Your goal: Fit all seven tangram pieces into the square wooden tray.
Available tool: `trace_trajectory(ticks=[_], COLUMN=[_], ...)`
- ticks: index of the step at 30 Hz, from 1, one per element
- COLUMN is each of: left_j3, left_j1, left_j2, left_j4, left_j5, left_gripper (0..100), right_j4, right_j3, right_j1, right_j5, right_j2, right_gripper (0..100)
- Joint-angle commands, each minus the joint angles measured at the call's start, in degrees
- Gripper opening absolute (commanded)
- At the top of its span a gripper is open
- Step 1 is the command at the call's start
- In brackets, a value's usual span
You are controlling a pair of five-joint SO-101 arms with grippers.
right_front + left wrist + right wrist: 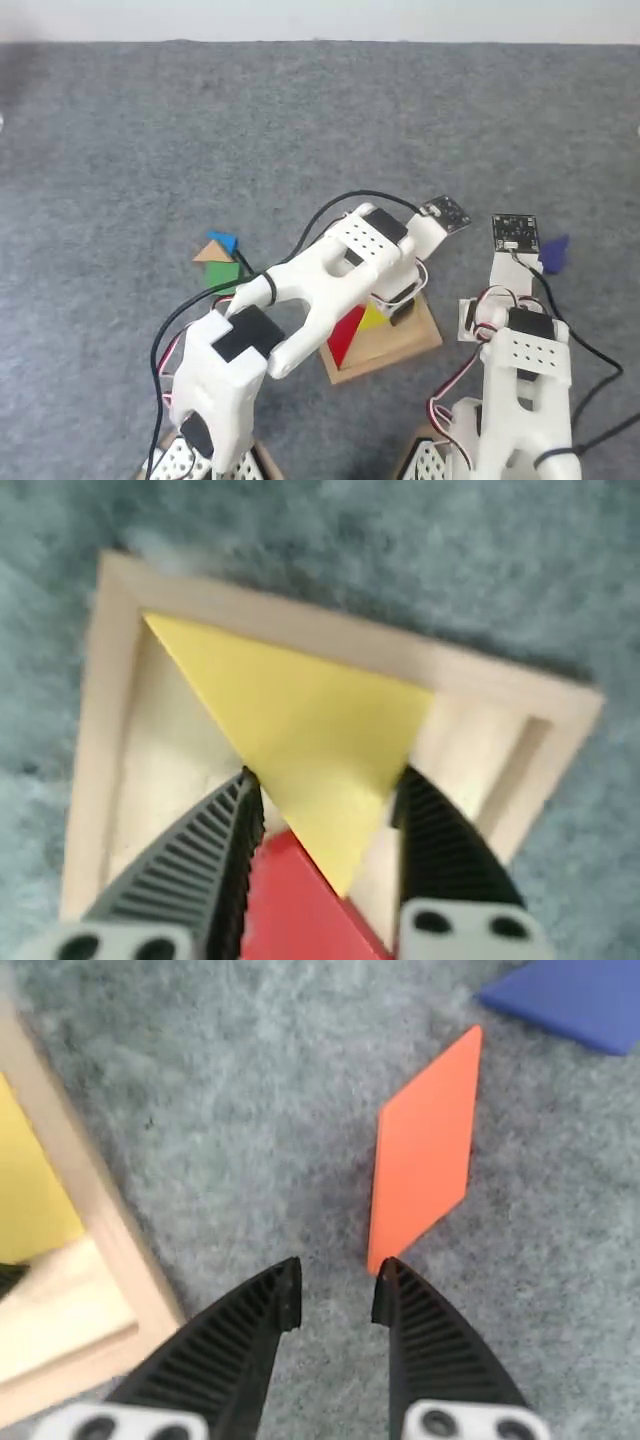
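Observation:
The square wooden tray (400, 350) lies at the table's middle, holding a red piece (345, 335) and a yellow triangle (372, 318). My left arm hangs over it. In the left wrist view the yellow triangle (300, 725) lies flat against a tray (330, 630) corner, its tip over the red piece (290, 910). My left gripper (325, 800) is closing on the triangle's two slanted edges. My right gripper (338, 1285) stands open over bare felt, just short of an orange parallelogram (425, 1150). A purple piece (580, 1000) lies beyond it.
Blue (222, 240), tan (212, 253) and green (225, 275) pieces cluster left of the tray. The purple piece (553, 252) lies right of the right arm's camera board. The tray's wall (90, 1220) is close beside my right gripper. Grey felt covers the table.

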Motion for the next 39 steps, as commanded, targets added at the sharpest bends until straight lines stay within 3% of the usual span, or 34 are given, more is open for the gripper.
trace_trajectory(ticks=[1,7,14,21,29,35,39], left_j3=[-2.68,-9.98,-7.96,-9.8,-21.49,-24.31,-20.35], left_j1=[-0.35,-0.35,-1.76,-6.59,-11.6,-13.98,-12.4], left_j2=[1.41,1.58,1.58,1.41,1.41,2.02,2.02], left_j4=[0.44,5.63,-5.54,-5.71,2.99,4.13,1.05], left_j5=[-2.02,-2.2,-1.14,-4.13,-6.77,-7.12,-2.73], left_gripper=[1,1,1,2,2,3,20], right_j4=[-1.01,-1.01,-1.01,-1.01,-0.92,-0.92,-0.92], right_j3=[-0.35,-0.35,-0.35,-0.26,-0.26,-0.26,-0.26], right_j1=[0.92,0.92,0.92,0.92,0.84,0.84,0.84], right_j5=[-0.53,-0.53,-0.53,-0.53,-0.53,-0.53,-0.53], right_j2=[-1.45,-1.45,-1.45,-1.45,-1.45,-1.45,-1.45], right_gripper=[13.8,13.8,13.8,13.8,13.8,13.8,13.8])
